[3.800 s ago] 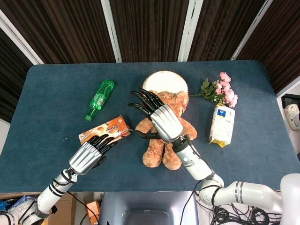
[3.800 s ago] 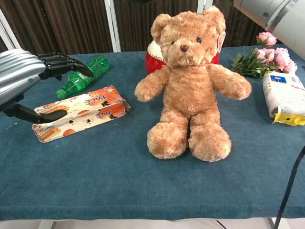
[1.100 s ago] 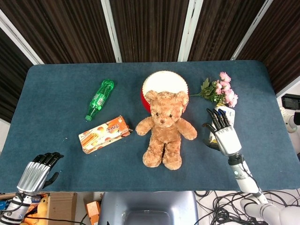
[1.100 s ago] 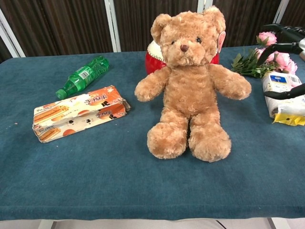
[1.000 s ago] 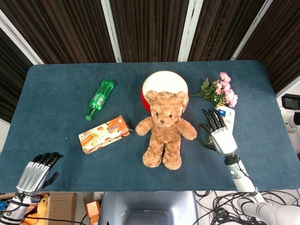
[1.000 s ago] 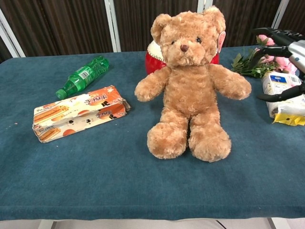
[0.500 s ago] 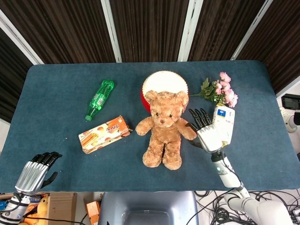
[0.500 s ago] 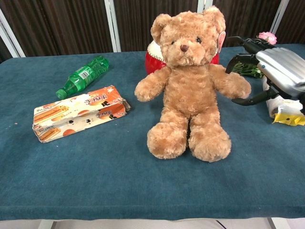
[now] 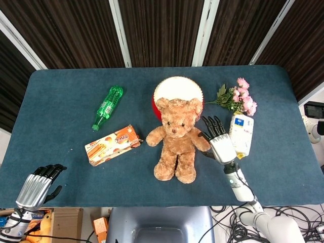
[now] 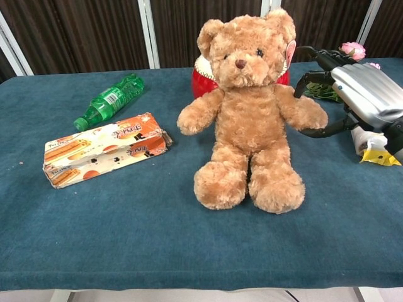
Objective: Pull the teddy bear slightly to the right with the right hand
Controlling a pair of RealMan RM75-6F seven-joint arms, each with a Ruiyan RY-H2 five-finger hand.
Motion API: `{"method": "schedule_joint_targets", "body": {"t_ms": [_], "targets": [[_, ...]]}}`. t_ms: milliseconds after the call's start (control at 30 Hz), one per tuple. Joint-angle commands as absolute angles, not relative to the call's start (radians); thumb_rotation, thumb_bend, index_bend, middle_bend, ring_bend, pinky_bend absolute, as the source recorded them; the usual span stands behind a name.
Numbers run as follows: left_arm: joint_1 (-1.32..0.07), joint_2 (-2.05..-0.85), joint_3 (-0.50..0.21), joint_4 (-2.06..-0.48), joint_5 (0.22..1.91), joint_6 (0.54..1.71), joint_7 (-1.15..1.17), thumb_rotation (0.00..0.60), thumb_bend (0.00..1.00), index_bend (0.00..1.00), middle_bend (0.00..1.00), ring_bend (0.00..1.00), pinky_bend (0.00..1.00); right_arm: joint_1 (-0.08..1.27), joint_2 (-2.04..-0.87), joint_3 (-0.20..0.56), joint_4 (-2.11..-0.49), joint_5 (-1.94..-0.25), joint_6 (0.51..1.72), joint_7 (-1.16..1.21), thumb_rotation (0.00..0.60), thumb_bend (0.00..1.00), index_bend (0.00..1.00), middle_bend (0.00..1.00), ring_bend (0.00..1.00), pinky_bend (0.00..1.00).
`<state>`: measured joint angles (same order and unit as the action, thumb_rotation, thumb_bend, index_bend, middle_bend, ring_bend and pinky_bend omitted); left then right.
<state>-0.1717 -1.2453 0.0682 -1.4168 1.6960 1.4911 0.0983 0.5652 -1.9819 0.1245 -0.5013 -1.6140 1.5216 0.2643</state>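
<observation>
Teddy bear [image 10: 247, 113] sits mid bench [image 9: 61, 121], in front of red drum [image 9: 174, 91]. Right robot hand [image 10: 352, 94] w/ fingers spread around bear's arm, touching it. Left robot hand [image 9: 35, 188] loosely open at bench edge, holding nothing

In the chest view the teddy bear [image 10: 247, 110] at frame centre hides most of the red drum [image 10: 203, 78] behind it, leaving red slivers at either side of its head. At the right edge the right hand [image 10: 362, 94] is cut off past the wrist and covers most of the white packet [image 10: 378, 151] and the flowers [image 10: 350, 50]. Whether its dark fingertips [image 10: 301, 82] press the bear's paw or only lie against it cannot be told. In the head view's lower left corner the left hand [image 9: 35, 186] shows, its arm cropped by the frame. Print on the biscuit box [image 9: 112, 145] is too small to read.
</observation>
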Motion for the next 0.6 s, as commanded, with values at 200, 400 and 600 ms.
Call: {"method": "schedule_joint_targets", "body": {"t_ms": [200,400,600], "targets": [[-0.172,-1.245,0.067,-1.420,1.696,1.486,0.102,0.600,0.30,0.31,0.30,0.32,0.40,0.558,-2.012,0.134,-0.452,-1.592,1.558,0.305,0.600,0.17,0.63,0.01,0.00,0.06],[-0.173,-1.245,0.067,-1.421,1.694,1.478,0.104,0.600,0.30,0.31,0.30,0.32,0.40,0.568,-2.015,0.151,-0.453,-1.581,1.604,0.320,0.600,0.23,0.74,0.03,0.00,0.08],[-0.173,-1.245,0.067,-1.424,1.696,1.476,0.107,0.600,0.30,0.31,0.30,0.32,0.40,0.574,-2.013,0.158,-0.462,-1.575,1.629,0.316,0.600,0.24,0.76,0.04,0.00,0.08]]}}
